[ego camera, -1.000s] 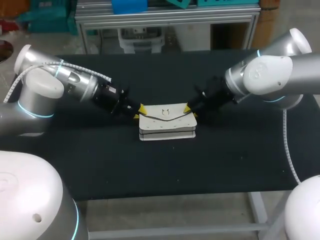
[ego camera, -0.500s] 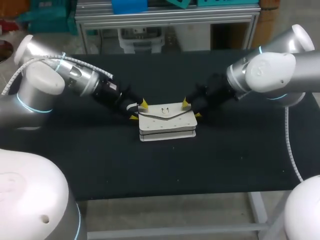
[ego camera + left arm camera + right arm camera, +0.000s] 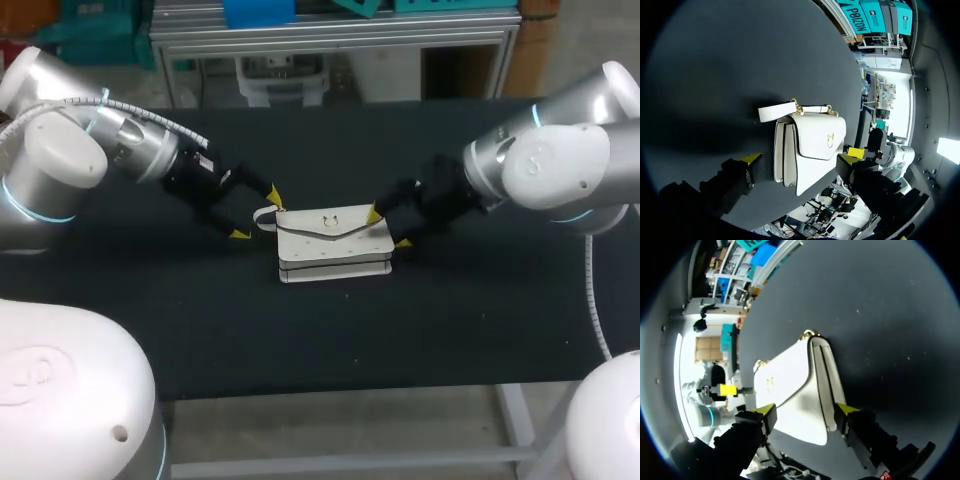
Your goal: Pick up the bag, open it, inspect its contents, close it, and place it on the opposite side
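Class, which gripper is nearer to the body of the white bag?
Right. The right gripper has its fingers either side of the bag's end. The left gripper is just off the other end, by the strap.

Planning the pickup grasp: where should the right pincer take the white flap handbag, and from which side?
Grip the white leather flap handbag across its right short end, coming from the right: it lies flat, flap up, and that narrow end sits inside the open right pincer.

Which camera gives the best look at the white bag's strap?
The left wrist view: the strap lies flat in plain sight beside the bag. The head view shows it only as a small loop; in the right wrist view the bag mostly hides it.
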